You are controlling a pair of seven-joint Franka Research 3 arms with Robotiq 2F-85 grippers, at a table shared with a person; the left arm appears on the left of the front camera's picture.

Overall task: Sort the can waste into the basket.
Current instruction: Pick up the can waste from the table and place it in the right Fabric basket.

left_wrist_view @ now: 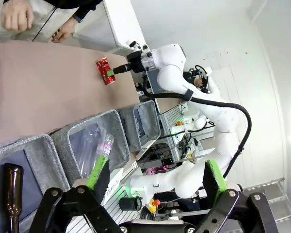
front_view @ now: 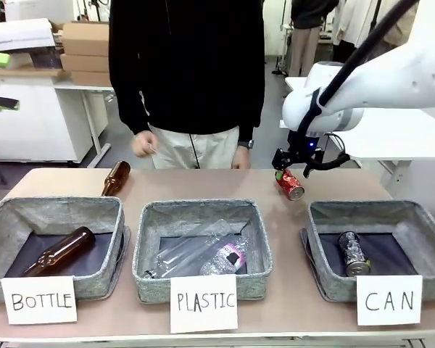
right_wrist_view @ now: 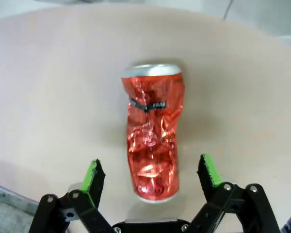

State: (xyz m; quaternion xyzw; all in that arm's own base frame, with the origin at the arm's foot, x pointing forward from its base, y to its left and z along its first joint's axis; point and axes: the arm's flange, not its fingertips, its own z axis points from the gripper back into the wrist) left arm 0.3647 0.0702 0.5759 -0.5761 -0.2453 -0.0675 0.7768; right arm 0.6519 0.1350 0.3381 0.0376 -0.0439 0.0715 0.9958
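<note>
A crushed red can (front_view: 291,185) lies on its side on the table, behind the basket carded "CAN" (front_view: 420,217). My right gripper (front_view: 299,164) hangs just above it, open. In the right wrist view the red can (right_wrist_view: 153,145) lies lengthwise between the green-padded fingers (right_wrist_view: 93,175), its near end level with the pads and not touching them. A dark can (front_view: 353,253) with a silver end lies inside the basket. My left gripper (left_wrist_view: 155,177) is open and holds nothing, raised high above the table's left part. From there the red can (left_wrist_view: 105,71) shows far off.
The "PLASTIC" basket (front_view: 203,210) holds clear bottles; the "BOTTLE" basket (front_view: 58,206) holds a brown bottle. Another brown bottle (front_view: 116,177) lies behind it on the table. A person in black stands at the far edge, one hand (front_view: 143,145) loosely closed above the table.
</note>
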